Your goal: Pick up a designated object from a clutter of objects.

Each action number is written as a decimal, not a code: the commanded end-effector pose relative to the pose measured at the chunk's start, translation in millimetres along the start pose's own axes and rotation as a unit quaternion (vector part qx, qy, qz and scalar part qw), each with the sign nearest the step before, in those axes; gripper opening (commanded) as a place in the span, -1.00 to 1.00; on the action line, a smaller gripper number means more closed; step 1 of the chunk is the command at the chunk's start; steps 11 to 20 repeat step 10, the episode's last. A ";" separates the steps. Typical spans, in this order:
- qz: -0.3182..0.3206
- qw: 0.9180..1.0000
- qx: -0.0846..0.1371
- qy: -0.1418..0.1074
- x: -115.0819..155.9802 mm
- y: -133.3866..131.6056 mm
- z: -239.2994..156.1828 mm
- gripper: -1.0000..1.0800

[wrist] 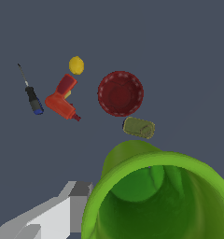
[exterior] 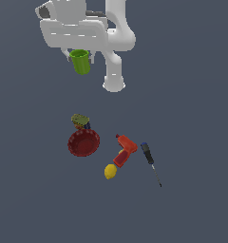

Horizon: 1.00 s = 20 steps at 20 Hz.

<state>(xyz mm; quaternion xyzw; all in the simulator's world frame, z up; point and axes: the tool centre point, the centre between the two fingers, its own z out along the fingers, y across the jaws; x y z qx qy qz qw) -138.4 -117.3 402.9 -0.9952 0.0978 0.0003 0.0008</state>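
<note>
Exterior view: claw (exterior: 80,55) grasping green cup (exterior: 80,62), high above desk | risk: smooth tapered wall slips, cup drops onto red bowl (exterior: 83,143)

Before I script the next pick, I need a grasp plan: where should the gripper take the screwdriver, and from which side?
Grip the screwdriver by its thick black handle, probably from straight above, jaws across its width. It lies flat and apart from the red drill, and the thin shaft offers little to pinch. The gripper now holds the green cup.
</note>
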 end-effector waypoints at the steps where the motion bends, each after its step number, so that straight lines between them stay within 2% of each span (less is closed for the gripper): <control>1: 0.000 1.000 0.000 0.000 1.1 8.4 -12.3 -1.00; 7: 0.000 1.000 -0.001 0.000 3.5 17.8 -25.8 -1.00; 20: -0.001 1.000 -0.001 0.000 4.0 18.1 -26.9 -1.00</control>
